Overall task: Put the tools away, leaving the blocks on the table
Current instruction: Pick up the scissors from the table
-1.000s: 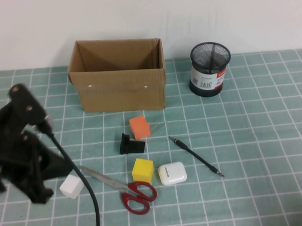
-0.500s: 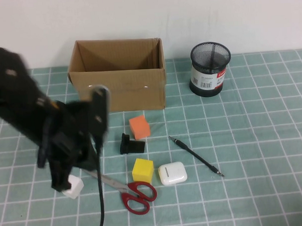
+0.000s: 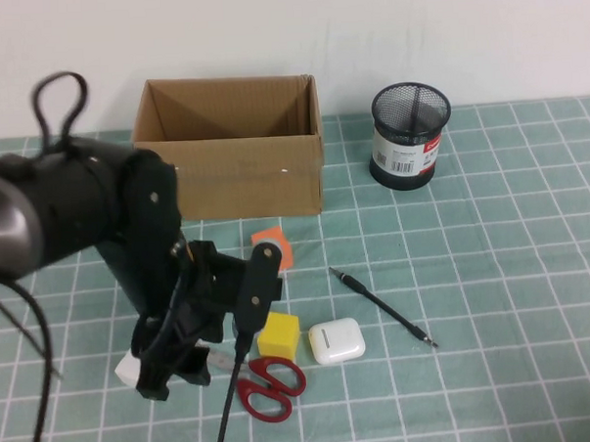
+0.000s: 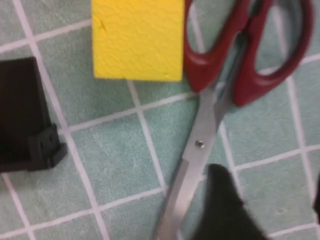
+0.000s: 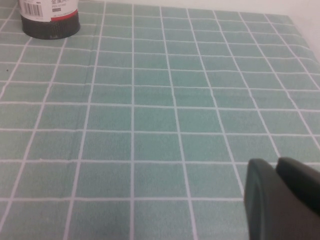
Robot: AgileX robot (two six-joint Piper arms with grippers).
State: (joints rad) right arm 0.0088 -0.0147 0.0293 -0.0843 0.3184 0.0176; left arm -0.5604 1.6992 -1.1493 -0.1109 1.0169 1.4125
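The left end effector [image 3: 174, 368] hovers open over the silver blades of the red-handled scissors [image 3: 263, 384], which lie on the teal gridded tabletop [image 3: 493, 271] beside the yellow cube [image 3: 278, 333]. The step in hand is picking them up; next it likely must lower and close. The right end effector [image 5: 282, 200] stays off to the side; it is closed and empty.

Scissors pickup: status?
Left gripper low over scissors blades, fingers open, nothing held. Right gripper parked off to the side over bare table. Yellow block beside handles, tight.
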